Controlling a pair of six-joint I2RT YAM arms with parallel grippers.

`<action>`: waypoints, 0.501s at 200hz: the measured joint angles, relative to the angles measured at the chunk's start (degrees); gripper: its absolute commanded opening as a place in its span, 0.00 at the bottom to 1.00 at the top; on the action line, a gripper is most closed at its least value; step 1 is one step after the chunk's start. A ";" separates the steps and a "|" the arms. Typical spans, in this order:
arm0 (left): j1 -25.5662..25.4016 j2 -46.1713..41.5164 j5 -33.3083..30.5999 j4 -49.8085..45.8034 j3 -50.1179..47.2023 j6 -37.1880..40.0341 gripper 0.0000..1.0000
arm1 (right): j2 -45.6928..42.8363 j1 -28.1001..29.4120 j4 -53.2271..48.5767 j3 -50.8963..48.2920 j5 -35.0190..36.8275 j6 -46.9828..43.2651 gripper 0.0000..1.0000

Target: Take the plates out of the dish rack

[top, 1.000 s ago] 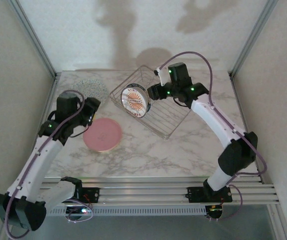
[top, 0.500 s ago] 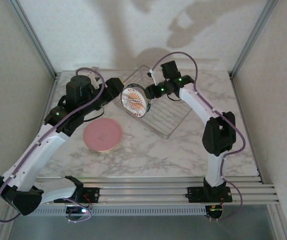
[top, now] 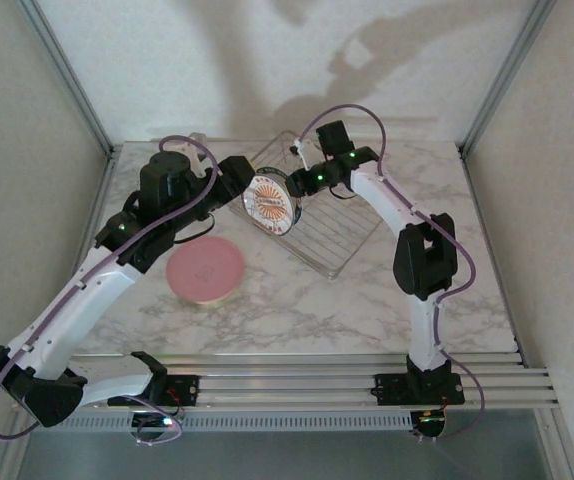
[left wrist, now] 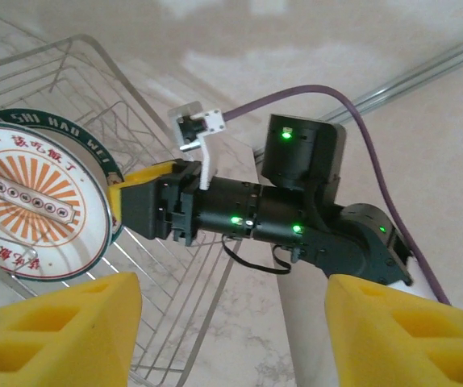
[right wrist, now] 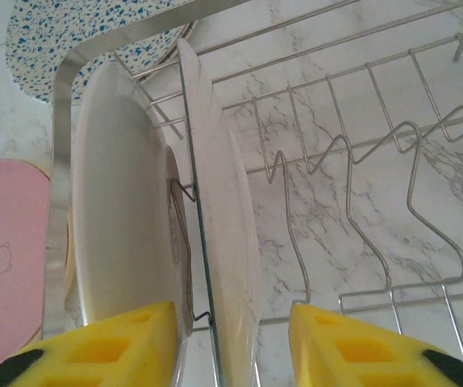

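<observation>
1. Your right gripper (right wrist: 231, 313) is at the upper edge of the plates in the dish rack (top: 335, 238). Its yellow fingers (right wrist: 94, 347) stand on either side of an upright white plate (right wrist: 225, 234) seen edge-on, with a gap on each side, so it grips nothing.
2. A second white plate (right wrist: 118, 218) stands just beside that one, toward the rack's end wall.
3. From above you see the sunburst plate (top: 269, 203) upright at the rack's left end; I cannot tell which of the two it is.
4. Your left gripper (left wrist: 231, 322) hovers near the rack, jaws wide and empty.
5. The pink plate (top: 205, 269) lies flat on the marble table (top: 317, 310), and a speckled plate (right wrist: 70, 32) lies just outside the rack's corner.
</observation>
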 measured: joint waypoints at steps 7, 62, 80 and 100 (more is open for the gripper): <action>-0.24 0.00 -0.04 0.13 0.00 0.00 0.62 | 0.55 0.00 -0.07 0.35 -0.11 0.00 0.41; -0.70 0.00 -0.92 0.42 0.00 0.00 0.62 | 2.27 -0.42 -0.22 1.84 -0.28 -0.09 0.38; -0.70 0.00 -1.07 0.42 0.00 0.00 0.62 | 3.04 -0.42 -0.24 2.21 -0.33 -0.44 0.37; -0.70 0.00 -1.07 0.42 0.00 0.00 0.62 | 3.82 -0.39 -0.24 2.32 -0.52 -0.90 0.33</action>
